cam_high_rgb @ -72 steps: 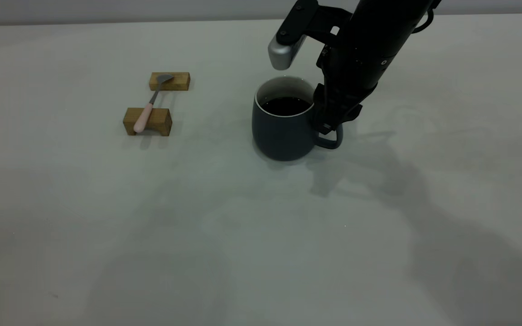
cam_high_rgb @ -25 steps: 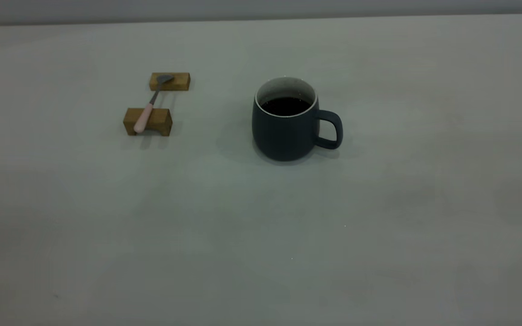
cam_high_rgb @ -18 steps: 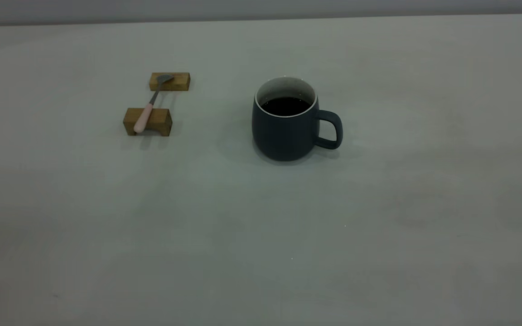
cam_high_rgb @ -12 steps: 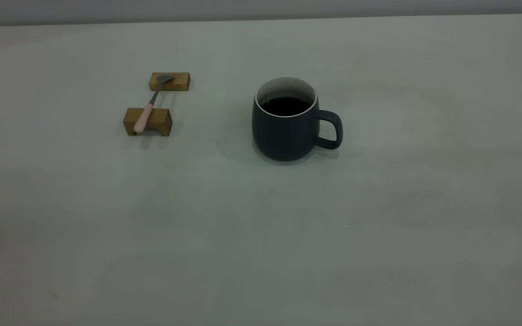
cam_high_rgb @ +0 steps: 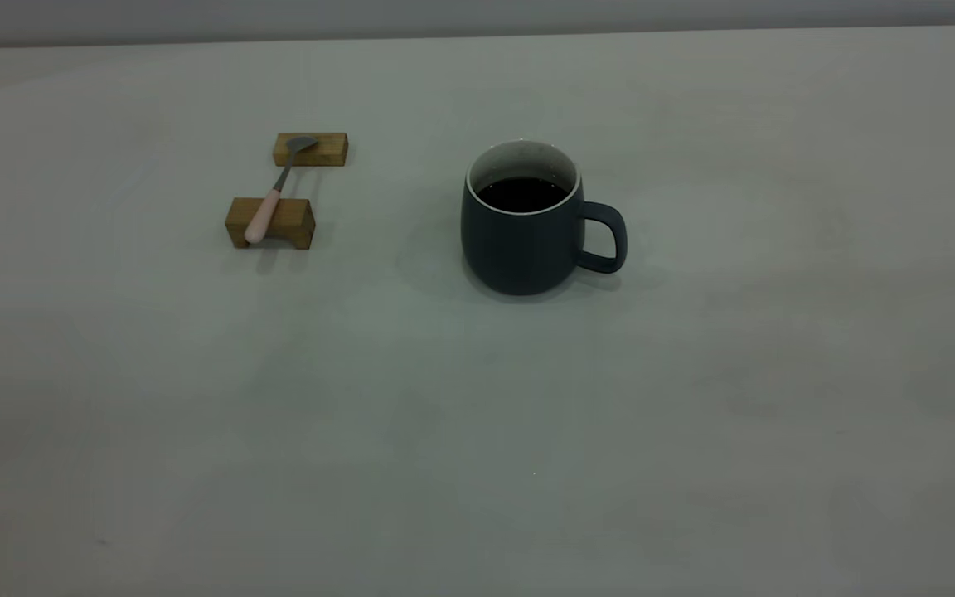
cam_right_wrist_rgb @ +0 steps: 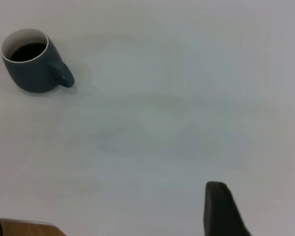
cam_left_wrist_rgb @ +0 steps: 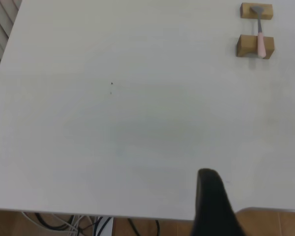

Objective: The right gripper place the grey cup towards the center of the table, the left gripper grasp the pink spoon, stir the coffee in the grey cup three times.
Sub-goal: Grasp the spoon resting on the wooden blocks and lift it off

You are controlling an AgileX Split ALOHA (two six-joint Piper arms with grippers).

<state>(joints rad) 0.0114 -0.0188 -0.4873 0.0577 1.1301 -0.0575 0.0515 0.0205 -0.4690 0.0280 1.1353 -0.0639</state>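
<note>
gone from the grey cup since the earlier exterior view: right gripper, now drawn back well clear, fingers apart. cup left upright near mid-desk, handle toward the right arm's side, coffee flat and open to reach. bridged across two wooden blocks, well left of the cup: pink spoon, handle held off the desk, likely for an easy pinch. far back near the desk edge: left gripper, fingers apart

Probably a lab: bare grey table, loose cables underneath.
</note>
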